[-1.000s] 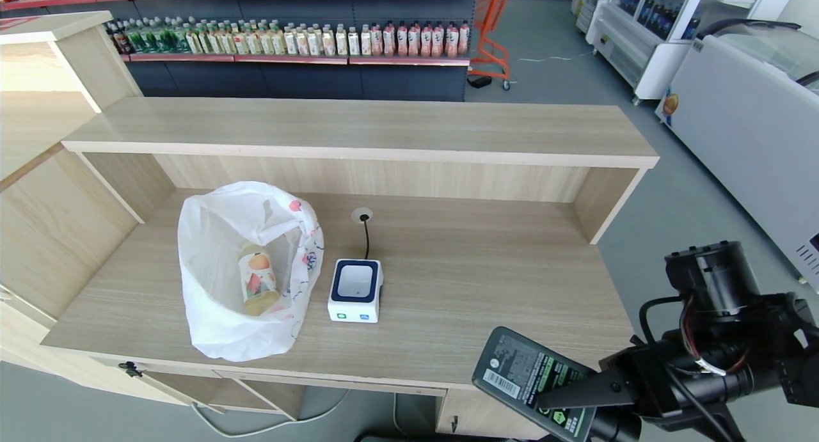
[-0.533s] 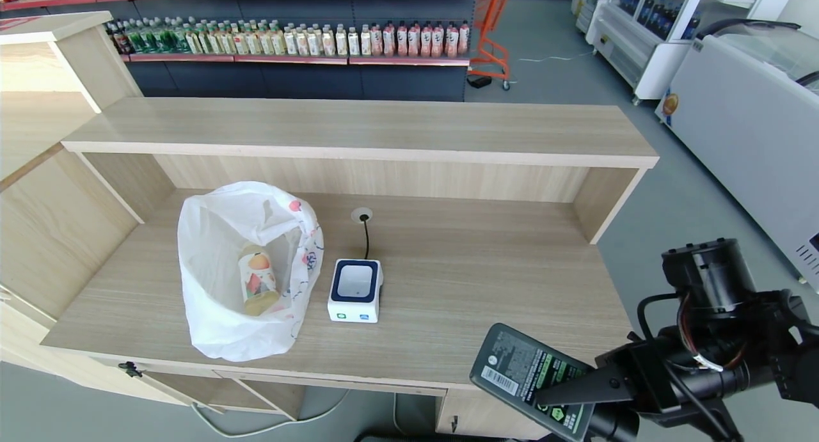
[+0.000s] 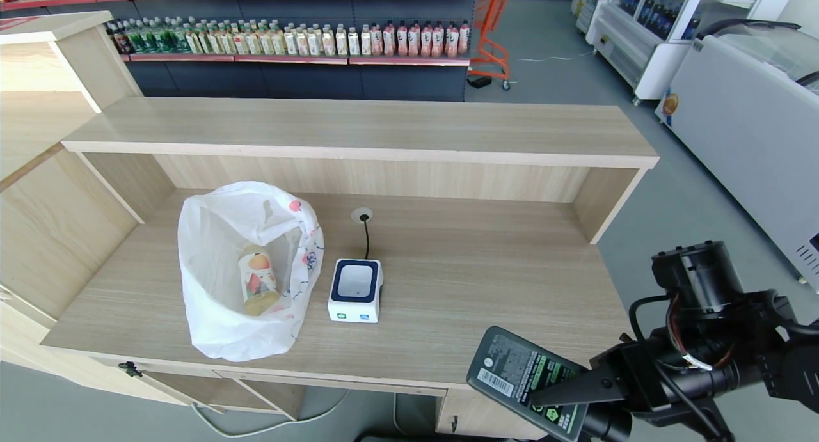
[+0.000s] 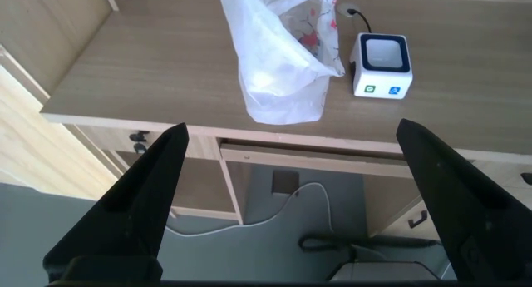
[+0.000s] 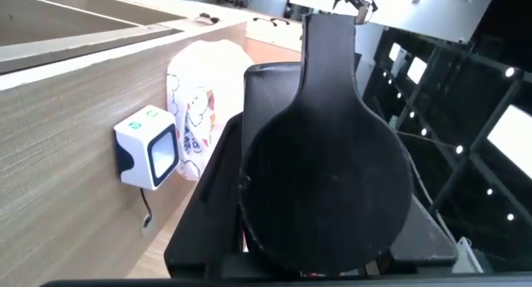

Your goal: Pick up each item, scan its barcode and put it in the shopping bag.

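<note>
Counter: you have the bag and the scanner standing on it, left of middle.
Shopping bag: it stands open just beside the scanner. One item is already inside, so that part of your job looks done.
Right gripper: it is clamped on the packet, off the counter's front right corner and well apart from the scanner.
Left gripper: its fingers are spread wide with nothing between them. The left wrist view puts it in front of and above the counter's front edge, and also shows you the drawer fronts and a cable under the counter.
Packet: dark and flat. The head view shows its barcode label facing up. By my reckoning you have yet to scan it and then bag it.
Scanner: a white box with its window facing up and its cable running to a hole behind. The right wrist view gives you its side, with the bag just past it.
Bottle: it leans inside the bag. The head view looks down the bag's mouth onto it.
</note>
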Robot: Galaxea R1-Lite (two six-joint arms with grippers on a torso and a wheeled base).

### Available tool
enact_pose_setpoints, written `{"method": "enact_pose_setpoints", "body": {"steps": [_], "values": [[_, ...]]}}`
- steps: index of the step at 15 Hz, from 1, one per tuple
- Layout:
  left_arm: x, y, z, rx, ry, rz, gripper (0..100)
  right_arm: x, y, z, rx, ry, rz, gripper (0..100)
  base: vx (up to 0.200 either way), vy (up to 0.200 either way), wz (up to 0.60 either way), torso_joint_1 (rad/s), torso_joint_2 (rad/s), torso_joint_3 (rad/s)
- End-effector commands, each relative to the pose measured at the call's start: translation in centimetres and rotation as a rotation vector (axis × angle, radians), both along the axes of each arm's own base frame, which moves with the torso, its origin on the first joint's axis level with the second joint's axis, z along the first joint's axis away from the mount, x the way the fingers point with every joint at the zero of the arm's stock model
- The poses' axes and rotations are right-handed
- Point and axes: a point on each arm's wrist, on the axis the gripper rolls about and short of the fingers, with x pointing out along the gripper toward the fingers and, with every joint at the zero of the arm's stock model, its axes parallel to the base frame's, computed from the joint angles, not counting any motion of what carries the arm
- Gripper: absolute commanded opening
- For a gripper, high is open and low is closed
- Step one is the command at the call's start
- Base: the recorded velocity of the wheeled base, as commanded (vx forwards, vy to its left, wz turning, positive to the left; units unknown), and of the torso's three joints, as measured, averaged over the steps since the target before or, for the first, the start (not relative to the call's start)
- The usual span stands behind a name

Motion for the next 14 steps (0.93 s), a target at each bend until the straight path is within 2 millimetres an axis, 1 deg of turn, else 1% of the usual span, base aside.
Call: {"method": "enact_pose_setpoints", "body": {"steps": [1,2,3,4,5,6,7,8,9,11,12,13,14], "values": [[0.0,0.0,0.0,-0.001,0.0,0.001,100,0.0,0.0,0.0,0.002,-0.075,0.023,0,0.0,0.0,0.0,0.0,0.0,0.0],[0.0,0.0,0.0,-0.001,0.0,0.0,100,0.6,0.1,0.6,0.008,-0.02,-0.008,0,0.0,0.0,0.0,0.0,0.0,0.0],[0.0,0.0,0.0,-0.001,0.0,0.0,100,1.8,0.2,1.9,0.025,0.097,-0.068,0,0.0,0.0,0.0,0.0,0.0,0.0],[0.0,0.0,0.0,-0.001,0.0,0.001,100,2.3,0.0,2.7,0.037,0.224,-0.129,0,0.0,0.0,0.0,0.0,0.0,0.0],[0.0,0.0,0.0,0.001,0.0,0.0,100,2.1,-1.4,5.3,0.083,0.379,-0.255,0,0.0,0.0,0.0,0.0,0.0,0.0],[0.0,0.0,0.0,0.001,0.0,0.001,100,1.7,-4.1,7.5,0.141,0.42,-0.429,0,0.0,0.0,0.0,0.0,0.0,0.0],[0.0,0.0,0.0,-0.001,0.0,0.001,100,1.2,-6.1,7.5,0.173,0.565,-0.566,0,0.0,0.0,0.0,0.0,0.0,0.0],[0.0,0.0,0.0,-0.001,0.0,0.0,100,0.6,-6.9,6.8,0.187,0.736,-0.632,0,0.0,0.0,0.0,0.0,0.0,0.0],[0.0,0.0,0.0,-0.001,0.0,0.0,100,-0.2,-8.3,6.9,0.263,1.016,-0.753,0,0.0,0.0,0.0,0.0,0.0,0.0],[0.0,0.0,0.0,-0.001,0.0,0.0,100,-1.2,-9.2,8.5,0.442,1.461,-0.852,0,0.0,0.0,0.0,0.0,0.0,0.0],[0.0,0.0,0.0,0.001,0.0,0.001,100,-1.7,-9.4,8.7,0.497,1.623,-0.872,0,0.0,0.0,0.0,0.0,0.0,0.0],[0.0,0.0,0.0,-0.001,0.0,0.001,100,-2.7,-10.2,8.3,0.615,1.93,-0.916,0,0.0,0.0,0.0,0.0,0.0,0.0],[0.0,0.0,0.0,-0.001,0.0,0.0,100,-3.0,-10.2,8.2,0.658,2.063,-0.923,0,0.0,0.0,0.0,0.0,0.0,0.0]]}}
